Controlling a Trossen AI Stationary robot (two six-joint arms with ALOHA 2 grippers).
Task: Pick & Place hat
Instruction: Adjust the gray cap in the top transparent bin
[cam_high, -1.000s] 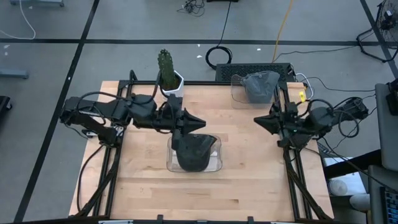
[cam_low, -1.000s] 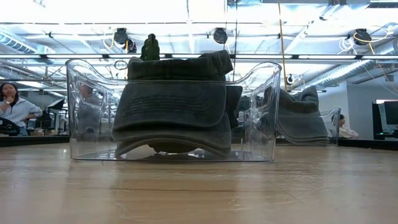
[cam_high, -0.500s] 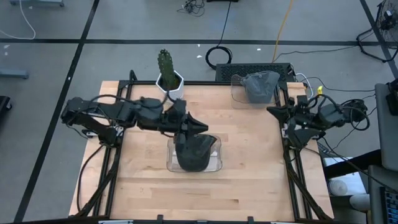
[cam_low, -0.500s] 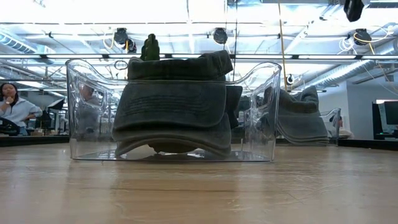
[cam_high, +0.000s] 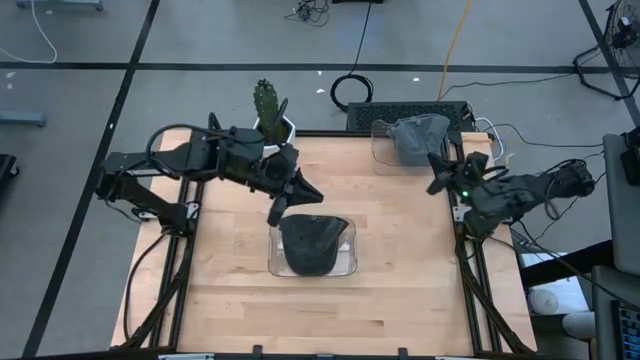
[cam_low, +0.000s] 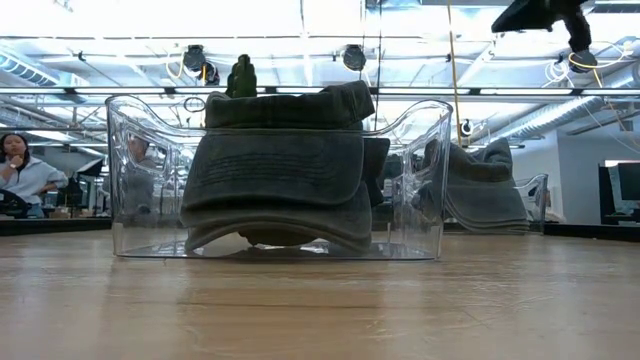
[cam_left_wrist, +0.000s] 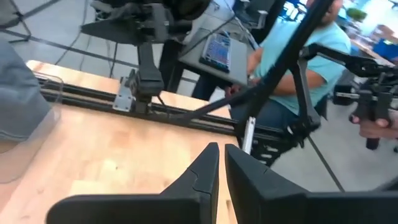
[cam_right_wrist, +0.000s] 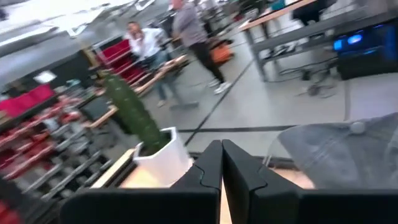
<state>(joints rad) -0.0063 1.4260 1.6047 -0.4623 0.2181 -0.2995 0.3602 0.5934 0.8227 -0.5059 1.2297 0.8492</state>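
A dark grey hat (cam_high: 312, 243) lies in a clear bin (cam_high: 349, 262) at the table's middle; in the low view the hat (cam_low: 280, 180) fills the bin (cam_low: 432, 170) and rests on its floor. My left gripper (cam_high: 312, 192) (cam_left_wrist: 221, 149) is shut and empty above the bin's far left corner. My right gripper (cam_high: 433, 172) (cam_right_wrist: 221, 144) is shut and empty, raised by the table's right edge. A second grey hat (cam_high: 415, 135) sits in a clear bin (cam_high: 380, 150) at the far right.
A cactus in a white pot (cam_high: 270, 115) stands at the far edge, behind my left arm. The second hat also shows in the right wrist view (cam_right_wrist: 348, 149). People (cam_left_wrist: 298, 68) are in the room beyond the table. Bare wood lies near and left of the middle bin.
My left gripper has come down a little and hardly moved sideways. My right gripper has gone toward the right edge, then the far edge, and come down. The hat in the middle bin has stayed still.
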